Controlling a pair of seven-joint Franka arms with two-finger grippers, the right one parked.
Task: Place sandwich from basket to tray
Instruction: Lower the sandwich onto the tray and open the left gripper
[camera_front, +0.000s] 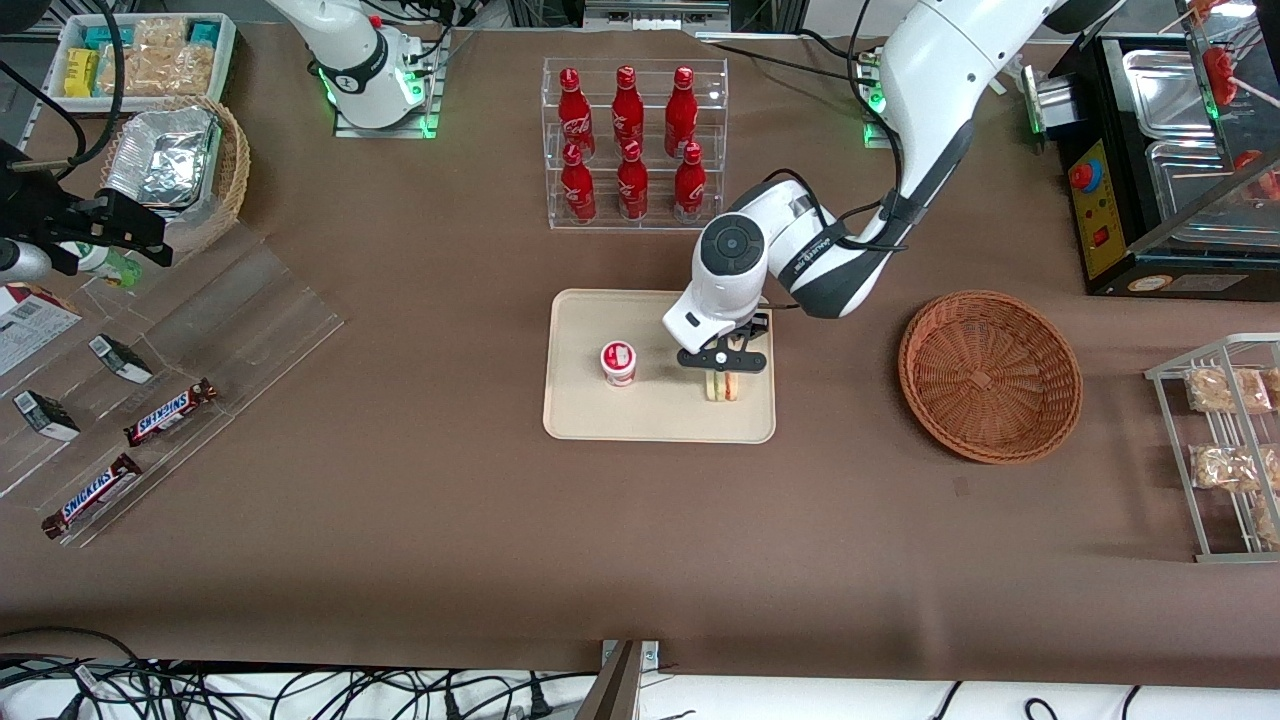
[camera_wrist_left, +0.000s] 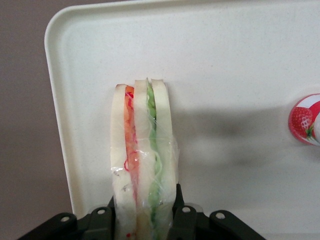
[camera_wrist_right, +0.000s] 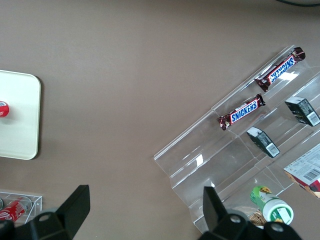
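The sandwich (camera_front: 722, 387) (camera_wrist_left: 143, 155), a wrapped wedge of white bread with red and green layers, stands on edge on the cream tray (camera_front: 580, 415) (camera_wrist_left: 225, 65), at the tray end toward the basket. My left gripper (camera_front: 722, 372) (camera_wrist_left: 145, 215) is directly over it, shut on the sandwich, with a black finger (camera_wrist_left: 181, 210) pressed against each bread face. The reddish-brown wicker basket (camera_front: 990, 375) lies toward the working arm's end of the table, holding nothing.
A small strawberry yogurt cup (camera_front: 618, 362) (camera_wrist_left: 306, 119) stands on the tray beside the sandwich. A clear rack of red bottles (camera_front: 630, 140) stands farther from the front camera than the tray. Snickers bars (camera_front: 170, 412) on clear steps lie toward the parked arm's end.
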